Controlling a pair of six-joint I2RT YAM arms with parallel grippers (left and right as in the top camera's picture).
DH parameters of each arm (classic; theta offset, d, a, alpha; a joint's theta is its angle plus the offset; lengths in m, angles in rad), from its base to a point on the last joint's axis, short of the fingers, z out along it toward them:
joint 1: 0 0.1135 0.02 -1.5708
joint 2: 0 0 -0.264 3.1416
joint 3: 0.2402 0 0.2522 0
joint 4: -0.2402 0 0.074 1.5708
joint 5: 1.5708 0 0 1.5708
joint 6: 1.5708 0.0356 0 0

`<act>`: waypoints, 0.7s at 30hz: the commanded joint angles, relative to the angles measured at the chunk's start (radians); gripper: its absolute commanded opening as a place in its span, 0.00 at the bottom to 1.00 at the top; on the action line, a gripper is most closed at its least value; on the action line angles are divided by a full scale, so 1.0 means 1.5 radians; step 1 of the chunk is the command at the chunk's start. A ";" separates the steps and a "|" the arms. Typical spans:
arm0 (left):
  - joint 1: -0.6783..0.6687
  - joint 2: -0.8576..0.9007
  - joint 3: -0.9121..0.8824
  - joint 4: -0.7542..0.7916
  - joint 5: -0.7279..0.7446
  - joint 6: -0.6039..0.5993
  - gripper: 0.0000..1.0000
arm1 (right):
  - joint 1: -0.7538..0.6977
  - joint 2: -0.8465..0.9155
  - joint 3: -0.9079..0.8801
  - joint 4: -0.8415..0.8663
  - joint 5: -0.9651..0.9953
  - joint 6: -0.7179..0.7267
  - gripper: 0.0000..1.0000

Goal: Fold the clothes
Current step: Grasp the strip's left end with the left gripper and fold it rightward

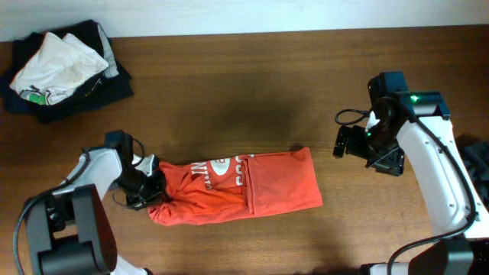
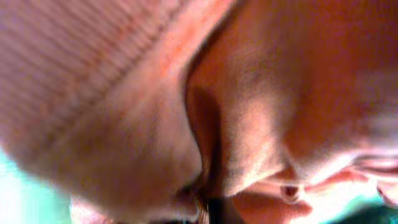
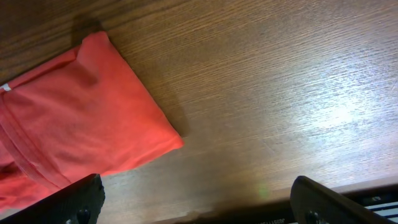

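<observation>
Brown wood counter [image 1: 229, 92]. Orange-red T-shirt [image 1: 260, 187] lies front centre as a long, partly folded band with its left end bunched. Left pincer [image 1: 149, 189] is clenched on that bunched end; its wrist view is all fabric. Right pincer [image 3: 199, 205] is released and wide, over bare wood beside the shirt's right edge, not touching. Pile of clothes [image 1: 61, 69] sits back-left, well apart.

Risk: a one-sided pull drags the whole shirt or undoes the fold. The pinch likely caught several layers, so a lift would skew it.
</observation>
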 commanded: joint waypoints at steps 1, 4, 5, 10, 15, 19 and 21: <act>-0.005 -0.027 0.107 -0.093 -0.065 -0.061 0.00 | -0.003 0.000 0.005 -0.002 -0.004 -0.002 0.99; -0.026 -0.107 0.197 -0.195 -0.065 -0.061 0.01 | -0.003 0.000 0.005 -0.002 -0.004 -0.002 0.99; -0.047 -0.141 0.209 -0.212 -0.065 -0.061 0.01 | -0.003 0.000 0.005 -0.002 -0.004 -0.002 0.99; -0.201 -0.198 0.210 -0.234 -0.057 -0.095 0.01 | -0.003 0.000 0.005 -0.002 -0.004 -0.002 0.99; -0.366 -0.197 0.210 -0.108 -0.058 -0.171 0.00 | -0.003 0.000 0.005 -0.002 -0.004 -0.002 0.98; -0.465 -0.163 0.210 -0.006 -0.075 -0.247 0.01 | -0.003 0.000 0.005 -0.002 -0.004 -0.002 0.99; -0.493 -0.128 0.210 0.022 -0.075 -0.268 0.00 | -0.003 0.000 0.005 -0.002 -0.004 -0.002 0.99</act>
